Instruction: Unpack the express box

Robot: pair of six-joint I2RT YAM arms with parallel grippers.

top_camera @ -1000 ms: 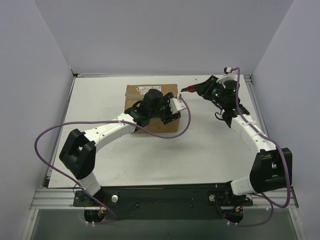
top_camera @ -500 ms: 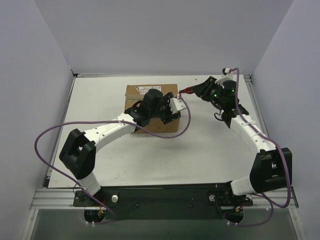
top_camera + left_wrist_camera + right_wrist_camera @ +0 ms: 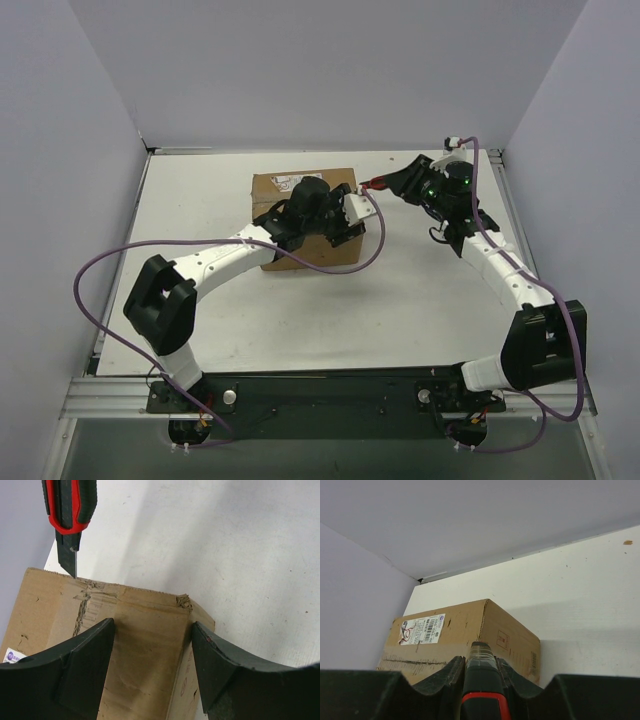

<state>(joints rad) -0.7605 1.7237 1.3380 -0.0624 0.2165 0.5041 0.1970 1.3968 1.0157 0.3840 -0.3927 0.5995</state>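
The express box (image 3: pixel 295 250) is a brown cardboard box with a white label (image 3: pixel 420 628), lying closed at the table's far middle. My left gripper (image 3: pixel 349 213) is open and sits over the box's right end. In the left wrist view its fingers (image 3: pixel 75 665) straddle the box's top corner (image 3: pixel 150 645). My right gripper (image 3: pixel 398 182) is shut on a red and black utility knife (image 3: pixel 374 183). The blade tip (image 3: pixel 73 570) touches the box's top edge by the torn tape seam. In the right wrist view the knife (image 3: pixel 481 680) points at the box (image 3: pixel 510 640).
White table (image 3: pixel 420 290) ringed by pale walls on the left, back and right. The left arm's purple cable (image 3: pixel 345 268) loops over the table in front of the box. A metal rail (image 3: pixel 320 385) runs along the near edge.
The left arm has shifted slightly right and the box has turned a little under it. The right gripper has brought the knife tip slightly closer to the box.
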